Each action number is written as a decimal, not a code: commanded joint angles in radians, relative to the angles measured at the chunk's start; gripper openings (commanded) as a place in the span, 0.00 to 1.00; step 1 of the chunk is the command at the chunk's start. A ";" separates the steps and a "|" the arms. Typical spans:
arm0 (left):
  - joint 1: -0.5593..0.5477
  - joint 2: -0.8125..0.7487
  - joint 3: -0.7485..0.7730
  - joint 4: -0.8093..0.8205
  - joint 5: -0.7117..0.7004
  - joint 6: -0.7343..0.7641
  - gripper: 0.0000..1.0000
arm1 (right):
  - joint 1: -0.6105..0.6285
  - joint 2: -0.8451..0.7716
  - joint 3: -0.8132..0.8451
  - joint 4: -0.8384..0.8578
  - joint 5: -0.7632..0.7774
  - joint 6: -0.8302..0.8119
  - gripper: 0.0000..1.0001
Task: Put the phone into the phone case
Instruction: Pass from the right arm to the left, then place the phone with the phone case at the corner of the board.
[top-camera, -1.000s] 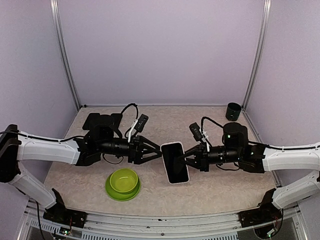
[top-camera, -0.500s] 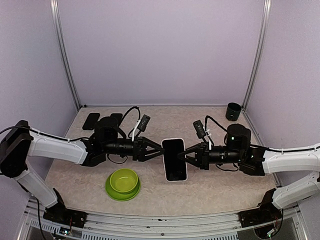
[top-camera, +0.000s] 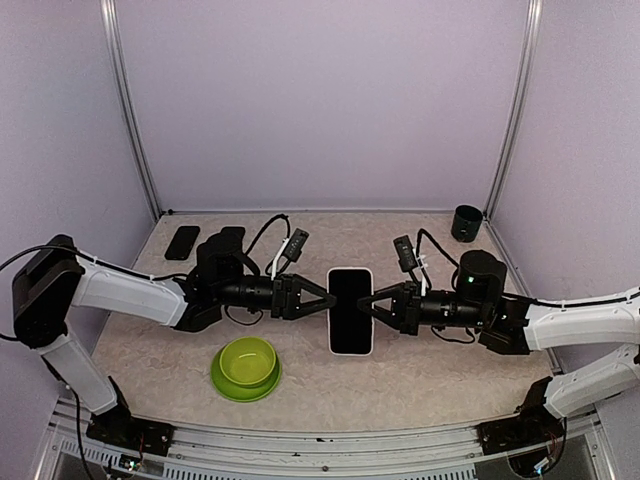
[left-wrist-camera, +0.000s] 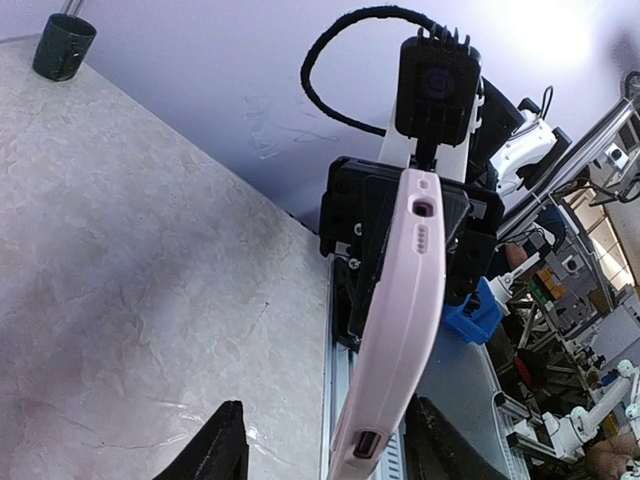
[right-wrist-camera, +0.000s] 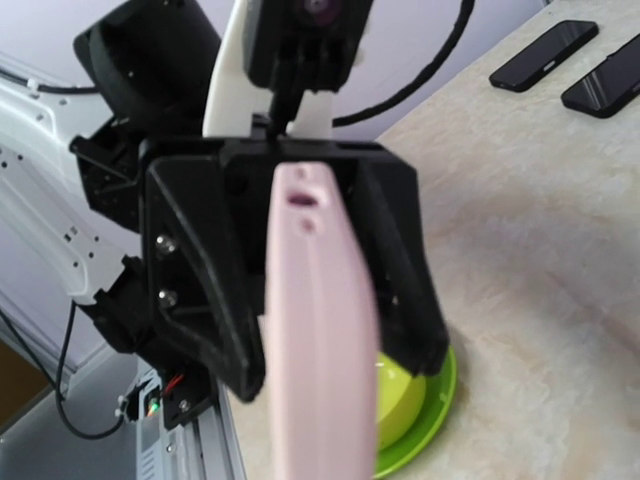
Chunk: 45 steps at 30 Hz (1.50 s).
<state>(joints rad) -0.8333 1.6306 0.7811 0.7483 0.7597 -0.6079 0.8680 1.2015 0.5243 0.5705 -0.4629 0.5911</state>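
Phone case (top-camera: 350, 311) hangs in the air between my two arms, above the middle of the table (top-camera: 430, 370), its long sides running away from my bases. From above it shows a dark face inside a pale rim; I cannot tell whether that face is lining or a screen. My right gripper (top-camera: 372, 300) is clamped tight on its right long edge and carries it.

My left gripper (top-camera: 325, 300) is level with the opposite edge, jaws parted. In the left wrist view the pale pink case (left-wrist-camera: 400, 330) runs edge-on up the frame, and my two dark fingers (left-wrist-camera: 222, 450) stand on either side of its near end with a gap on each side, so they are not pinching it. In the right wrist view the case (right-wrist-camera: 320, 330) also stands edge-on, with the black body of my left gripper flanking it from behind.

Two dark phones (top-camera: 183, 242) lie flat side by side at the far left of the table, well apart from the case. A green bowl (top-camera: 246, 366) sits near my left arm, and a dark cup (top-camera: 467, 222) stands in the far right corner.
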 joint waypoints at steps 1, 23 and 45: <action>-0.009 0.021 0.041 0.055 0.035 -0.017 0.49 | -0.009 0.003 0.000 0.102 0.024 0.016 0.00; -0.012 0.073 0.056 0.134 0.078 -0.081 0.06 | -0.012 0.048 -0.024 0.194 0.034 0.058 0.00; 0.122 0.064 0.259 -0.247 0.002 -0.053 0.00 | -0.035 0.007 0.042 -0.118 0.181 -0.075 0.85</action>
<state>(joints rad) -0.7486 1.7016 0.9657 0.5907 0.7769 -0.7033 0.8433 1.2415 0.5396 0.5362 -0.3412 0.5564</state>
